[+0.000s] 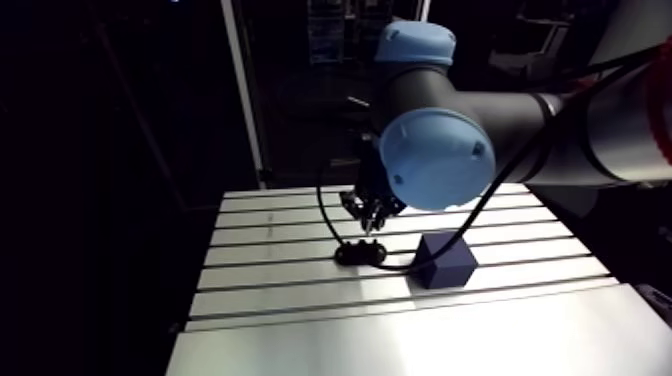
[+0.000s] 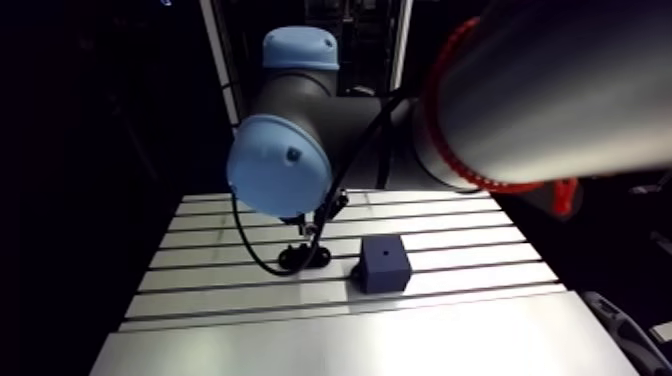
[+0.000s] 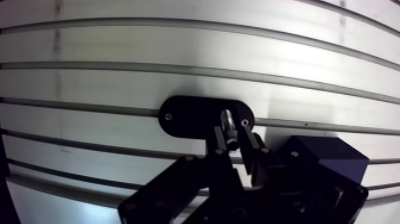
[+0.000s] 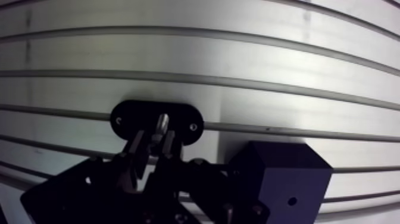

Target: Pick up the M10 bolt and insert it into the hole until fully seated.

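Pincer (image 3: 232, 142) down low over the worktop (image 3: 178, 47), clamped on the M10 bolt (image 3: 228, 121).
In my arm view the wrist points down at a black oval plate (image 3: 184, 113). The bolt's bright end shows past the fingertips, over that plate; I can't tell whether it touches. The fingers cover the rest of the bolt. A dark blue block (image 4: 280, 173) with a hole (image 4: 291, 201) sits just beside the plate. In the arm's right eye, the blue joint cap (image 2: 278, 165) hides most of the pincer.

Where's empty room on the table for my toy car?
The bare slotted aluminium table in front of the dark blue block and behind the black oval plate is free. It's crowded where the gripper holds the silver bolt.
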Motion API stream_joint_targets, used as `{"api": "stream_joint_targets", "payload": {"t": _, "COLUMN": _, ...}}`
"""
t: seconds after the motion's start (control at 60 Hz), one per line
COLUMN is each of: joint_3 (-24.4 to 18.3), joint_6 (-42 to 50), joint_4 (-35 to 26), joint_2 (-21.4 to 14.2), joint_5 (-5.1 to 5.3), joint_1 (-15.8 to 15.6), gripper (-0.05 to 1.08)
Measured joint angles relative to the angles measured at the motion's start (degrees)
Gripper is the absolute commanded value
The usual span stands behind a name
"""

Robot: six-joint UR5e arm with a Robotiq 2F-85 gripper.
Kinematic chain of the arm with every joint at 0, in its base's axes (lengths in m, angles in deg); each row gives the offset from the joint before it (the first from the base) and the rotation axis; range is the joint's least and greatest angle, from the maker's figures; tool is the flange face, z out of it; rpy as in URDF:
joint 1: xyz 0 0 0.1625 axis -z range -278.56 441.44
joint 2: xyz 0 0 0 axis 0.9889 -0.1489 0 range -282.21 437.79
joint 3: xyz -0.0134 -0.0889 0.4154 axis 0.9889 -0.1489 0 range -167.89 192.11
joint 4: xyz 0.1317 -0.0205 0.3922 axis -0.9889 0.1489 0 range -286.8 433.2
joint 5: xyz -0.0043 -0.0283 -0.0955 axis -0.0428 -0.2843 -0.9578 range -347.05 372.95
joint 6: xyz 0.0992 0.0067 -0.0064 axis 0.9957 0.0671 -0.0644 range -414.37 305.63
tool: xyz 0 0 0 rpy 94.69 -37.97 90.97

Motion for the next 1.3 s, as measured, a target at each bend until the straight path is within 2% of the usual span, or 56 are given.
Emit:
{"api": "stream_joint_targets", "payload": {"t": 0.3, "joint_3": -4.6, "joint_6": 0.6, "joint_4": -6.3, "joint_2": -3.9, "joint_5": 2.24, "joint_1": -0.1, "gripper": 1.08}}
{"api": "stream_joint_targets", "payload": {"t": 0.483, "joint_3": -8.6, "joint_6": 1.4, "joint_4": -12.1, "joint_2": -5.5, "joint_5": 2.73, "joint_1": -0.1, "gripper": 1.08}}
{"api": "stream_joint_targets", "payload": {"t": 0.65, "joint_3": -13.3, "joint_6": 2.3, "joint_4": -19.4, "joint_2": -6.3, "joint_5": 2.69, "joint_1": 0.1, "gripper": 1.08}}
{"api": "stream_joint_targets", "payload": {"t": 0.783, "joint_3": -17.5, "joint_6": 3.1, "joint_4": -25.9, "joint_2": -6.5, "joint_5": 2.22, "joint_1": 0.4, "gripper": 1.08}}
{"api": "stream_joint_targets", "payload": {"t": 0.933, "joint_3": -22.6, "joint_6": 3.8, "joint_4": -34.0, "joint_2": -6.2, "joint_5": 0.85, "joint_1": 1.5, "gripper": 1.08}}
{"api": "stream_joint_targets", "payload": {"t": 1.167, "joint_3": -28.6, "joint_6": 2.8, "joint_4": -44.5, "joint_2": -4.6, "joint_5": -1.38, "joint_1": 5.2, "gripper": 1.08}}
{"api": "stream_joint_targets", "payload": {"t": 1.3, "joint_3": -30.2, "joint_6": 1.3, "joint_4": -48.1, "joint_2": -3.6, "joint_5": -2.10, "joint_1": 7.5, "gripper": 1.08}}
